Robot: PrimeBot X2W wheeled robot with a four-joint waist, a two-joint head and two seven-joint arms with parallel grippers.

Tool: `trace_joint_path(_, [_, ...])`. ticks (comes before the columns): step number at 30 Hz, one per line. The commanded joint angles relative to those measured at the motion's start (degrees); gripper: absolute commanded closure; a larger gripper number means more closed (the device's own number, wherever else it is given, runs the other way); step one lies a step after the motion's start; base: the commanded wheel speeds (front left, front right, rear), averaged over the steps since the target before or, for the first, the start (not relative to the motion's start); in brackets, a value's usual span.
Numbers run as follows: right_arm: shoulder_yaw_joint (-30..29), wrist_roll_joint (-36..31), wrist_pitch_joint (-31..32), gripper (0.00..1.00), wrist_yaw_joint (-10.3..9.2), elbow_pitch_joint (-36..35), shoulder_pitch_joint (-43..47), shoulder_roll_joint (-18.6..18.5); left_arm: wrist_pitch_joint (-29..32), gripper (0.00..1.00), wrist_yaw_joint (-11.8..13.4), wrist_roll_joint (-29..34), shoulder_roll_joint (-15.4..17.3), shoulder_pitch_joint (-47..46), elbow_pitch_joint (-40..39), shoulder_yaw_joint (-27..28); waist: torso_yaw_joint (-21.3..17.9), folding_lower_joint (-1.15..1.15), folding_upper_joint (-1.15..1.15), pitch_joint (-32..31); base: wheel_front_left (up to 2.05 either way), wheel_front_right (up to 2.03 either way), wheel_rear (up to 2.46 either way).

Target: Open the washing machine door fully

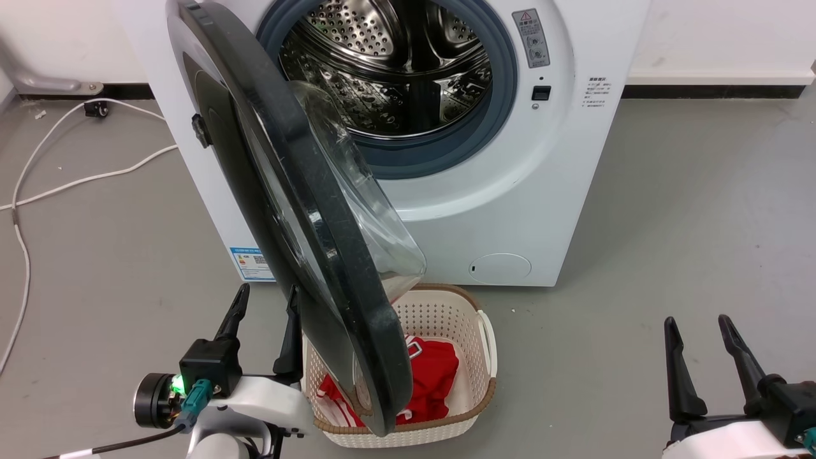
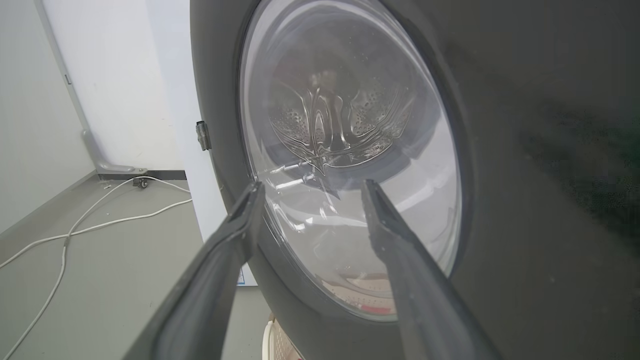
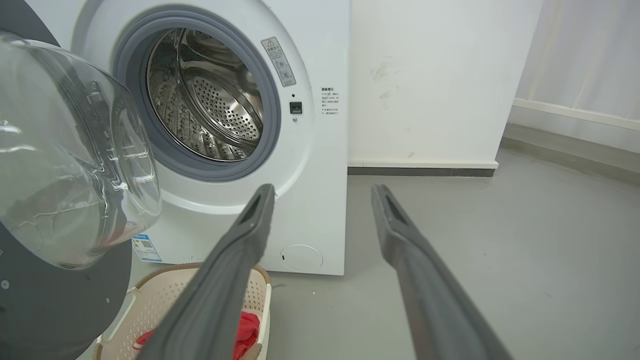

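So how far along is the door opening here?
Done: the washing machine door is unlatched and swung out, exposing the drum. In hand: the open left pincer sits at the door's outer face; contact isn't clear. The right pincer is open and idle over the floor. Left: the door stands roughly halfway, hanging over the laundry basket, so it needs swinging further toward the robot's left.

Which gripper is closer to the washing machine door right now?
Left. The left gripper is open, close beside the outer face of the washing machine door; the right gripper, also open, is well off to its right over the floor.
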Motion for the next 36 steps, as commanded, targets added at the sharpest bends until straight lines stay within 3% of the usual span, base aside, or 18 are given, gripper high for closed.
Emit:
trace_joint_path(1, [0.11,-0.23,-0.35,0.00,-0.04,0.19,0.35,0.21,-0.14,0.00,-0.15,0.14,-0.01,0.13,0.04,0.18,-0.10,0.00,0.00,0.01,0.00,0.00,0.00])
trace_joint_path(17, [-0.10,-0.63,-0.76,0.00,-0.04,0.72,-0.48,0.22,-0.14,0.00,-0.26,0.51,-0.01,0.05,0.56,0.08,-0.27,0.00,0.00,0.15,0.00,0.00,0.00])
trace_joint_path(18, [-0.07,-0.64,-0.81,0.00,-0.04,0.74,-0.51,0.22,-0.14,0.56,-0.28,0.50,-0.01,0.04,0.59,0.14,-0.28,0.00,0.00,0.16,0.00,0.00,0.00])
trace_joint_path(19, [-0.09,-0.65,-0.83,0.00,-0.04,0.81,-0.55,0.22,-0.14,0.89,-0.31,0.47,-0.01,0.04,0.63,0.18,-0.29,0.00,0.00,0.17,0.00,0.00,0.00])
trace_joint_path(20, [-0.11,-0.66,-0.85,0.00,-0.04,0.86,-0.59,0.22,-0.14,1.00,-0.40,0.37,-0.01,0.06,0.76,0.18,-0.29,0.00,0.00,0.16,0.00,0.00,0.00])
trace_joint_path(36, [-0.12,-0.52,-1.03,0.00,-0.03,1.75,-0.78,0.22,-0.14,1.00,-0.40,-1.18,-0.01,-0.78,-2.38,1.89,-0.15,0.00,0.00,0.14,0.00,0.00,0.00])
